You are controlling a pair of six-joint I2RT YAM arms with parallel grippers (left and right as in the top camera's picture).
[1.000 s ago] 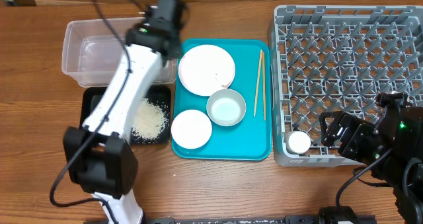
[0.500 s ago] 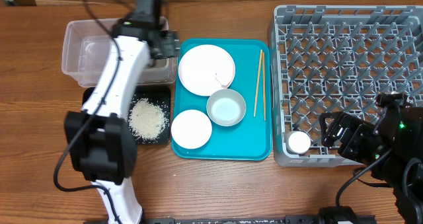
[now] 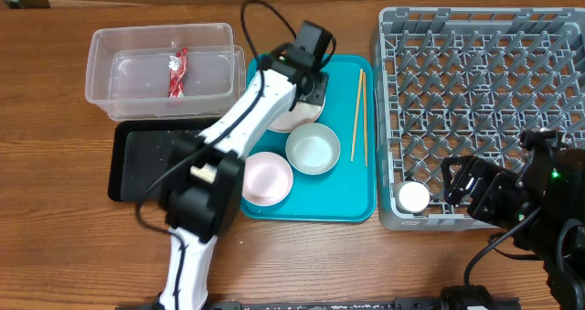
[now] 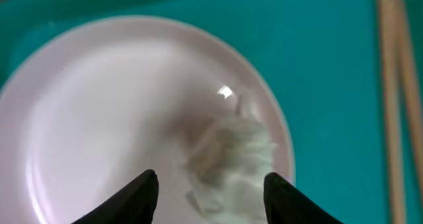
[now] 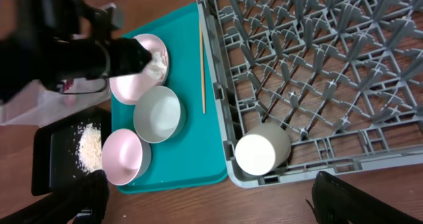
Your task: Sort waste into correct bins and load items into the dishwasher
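My left gripper (image 3: 313, 89) hangs open over the large white plate (image 4: 132, 118) on the teal tray. Its jaws straddle the crumpled white tissue (image 4: 231, 151) on that plate without holding it. The red wrapper (image 3: 175, 70) lies in the clear tub (image 3: 119, 72). Rice (image 5: 89, 145) lies in the black tray (image 3: 146, 164); overhead my arm hides it. My right gripper (image 3: 475, 187) is open and empty at the grey dish rack's (image 3: 484, 90) front edge. The white cup (image 3: 413, 197) lies in the rack's front left corner.
A white bowl (image 3: 313, 151) and a smaller one (image 3: 265, 177) sit on the teal tray (image 3: 352, 196). The wooden chopsticks (image 3: 359, 118) lie along the tray's right side. My left arm stretches across the black tray and the tray's left edge.
My left gripper has swung from over the clear tub to over the large plate. The red wrapper now shows lying in the tub. The right arm has not moved.
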